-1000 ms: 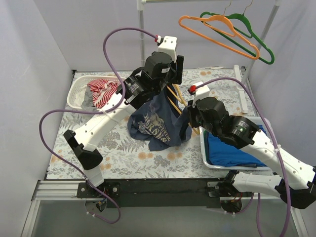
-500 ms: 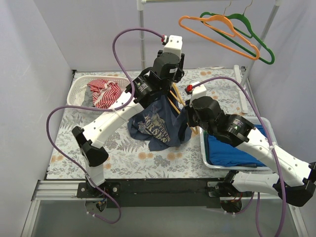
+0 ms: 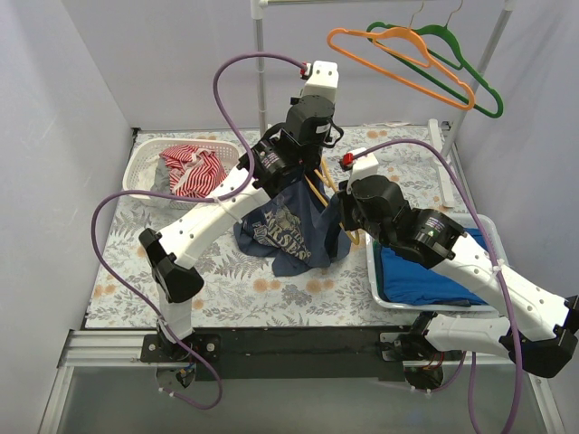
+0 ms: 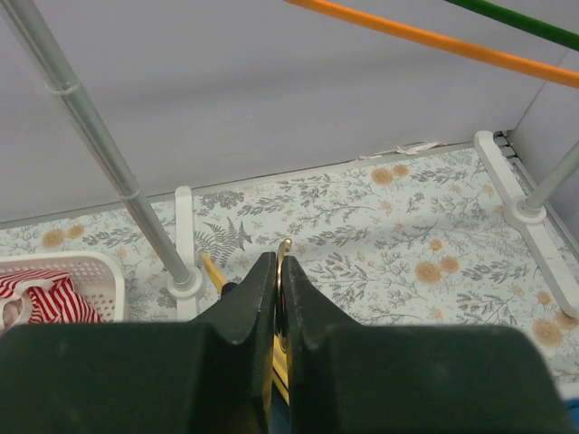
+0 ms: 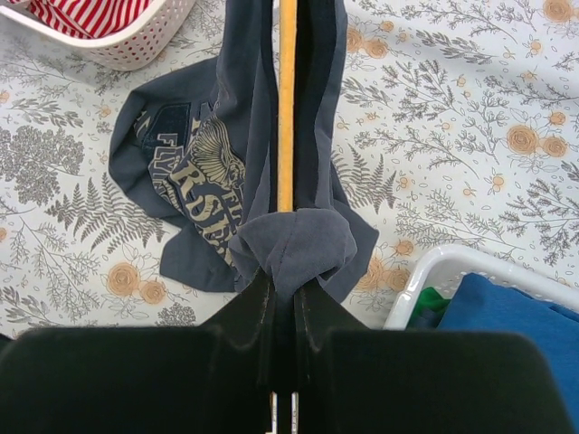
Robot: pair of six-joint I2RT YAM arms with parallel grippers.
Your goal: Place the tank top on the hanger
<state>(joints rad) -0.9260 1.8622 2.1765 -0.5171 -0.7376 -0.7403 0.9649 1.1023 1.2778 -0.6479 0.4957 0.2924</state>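
Observation:
The dark navy tank top [image 3: 288, 226] hangs in a bunch over the yellow hanger [image 3: 318, 188], its lower part with the printed graphic resting on the floral table. My left gripper [image 4: 280, 259] is shut on the hanger's metal hook [image 4: 286, 243], whose tip pokes out above the fingertips. My right gripper [image 5: 287, 276] is shut on a gathered fold of the tank top [image 5: 204, 172]. From that fold the hanger's yellow bar [image 5: 287, 108] runs straight away between two edges of fabric. In the top view, the right gripper [image 3: 348, 215] sits at the garment's right edge.
A white basket [image 3: 145, 163] with a red-and-white striped cloth stands at the back left. A white tray [image 3: 384, 289] holding bright blue cloth lies at the right. An orange hanger [image 3: 398, 56] and a green hanger [image 3: 466, 63] hang on the rack, whose pole [image 4: 109, 154] rises behind.
My left gripper has gone from open to shut on the hanger's hook, and the left arm has shifted a little right. The right arm has barely moved and keeps its grip.

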